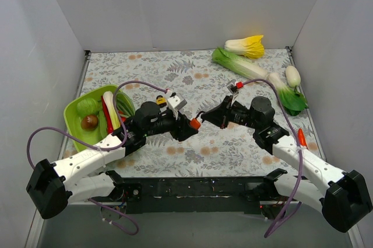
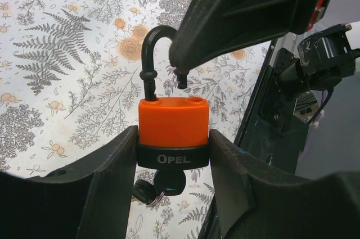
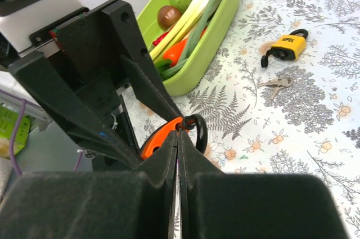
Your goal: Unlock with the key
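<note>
**Non-task items, bench survey**

Floral cloth covers the table. Left: green tray with mixed vegetables and a brown bulb. Far right: cabbage, long leafy green just beside it, white radish near. Orange pepper at right edge. Yellow padlock flat on the cloth.

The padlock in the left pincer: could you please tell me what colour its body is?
Orange padlock body, black base band; best in the left wrist view.
</note>
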Motion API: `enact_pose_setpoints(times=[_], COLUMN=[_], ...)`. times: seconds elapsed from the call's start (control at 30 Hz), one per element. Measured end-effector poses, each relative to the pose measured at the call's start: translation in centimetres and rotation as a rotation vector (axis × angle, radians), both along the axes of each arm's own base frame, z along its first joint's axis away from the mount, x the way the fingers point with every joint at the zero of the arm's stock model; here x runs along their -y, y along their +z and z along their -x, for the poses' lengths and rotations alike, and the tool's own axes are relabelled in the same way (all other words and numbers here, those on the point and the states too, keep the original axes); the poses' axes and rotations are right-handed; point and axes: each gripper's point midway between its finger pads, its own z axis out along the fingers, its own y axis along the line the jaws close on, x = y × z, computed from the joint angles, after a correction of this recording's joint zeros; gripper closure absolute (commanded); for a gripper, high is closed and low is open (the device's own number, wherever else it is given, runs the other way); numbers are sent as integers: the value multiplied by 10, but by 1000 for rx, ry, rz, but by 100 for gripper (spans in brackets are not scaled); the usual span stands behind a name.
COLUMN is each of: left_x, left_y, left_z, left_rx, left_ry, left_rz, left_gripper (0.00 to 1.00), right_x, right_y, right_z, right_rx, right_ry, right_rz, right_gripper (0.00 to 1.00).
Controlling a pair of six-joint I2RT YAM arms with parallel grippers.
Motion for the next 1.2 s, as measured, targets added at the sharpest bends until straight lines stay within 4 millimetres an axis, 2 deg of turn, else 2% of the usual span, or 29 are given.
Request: enact_pose_setpoints(times=[0.37, 0.5, 0.53, 0.63, 0.67, 0.77, 0.93, 1.07, 1.2], left_x=[0, -1, -2, -6, -7, -8, -3, -4, -7], left_y=[6, 9, 8, 2, 0, -9, -28, -43, -51], left_z=[6, 6, 5, -2, -4, -13, -35, -44, -44], left_rx=[4, 17, 21, 32, 35, 44, 47, 33, 26], left_ry=[-38, -33, -27, 7, 17, 39, 72, 102, 115], left_rz=[28, 33, 28, -6, -20, -73, -182, -241, -274], left_gripper=[100, 100, 100, 100, 100, 100, 100, 100, 100], right_x=[-5, -6, -6, -2, 0, 6, 16, 15, 12], right_y=[-26, -24, -22, -15, -14, -7, -4, -23, -50], right_z=[-29, -29, -29, -25, -23, -19, -27, -41, -52], right_rx=[-23, -19, -15, -6, -14, -37, -99, -181, -281], right_ry=[-34, -26, -26, -32, -38, -75, -179, -238, -277], right_rz=[29, 19, 16, 9, 9, 2, -9, 19, 53], right_gripper=[96, 92, 90, 71, 55, 42, 38, 37, 37])
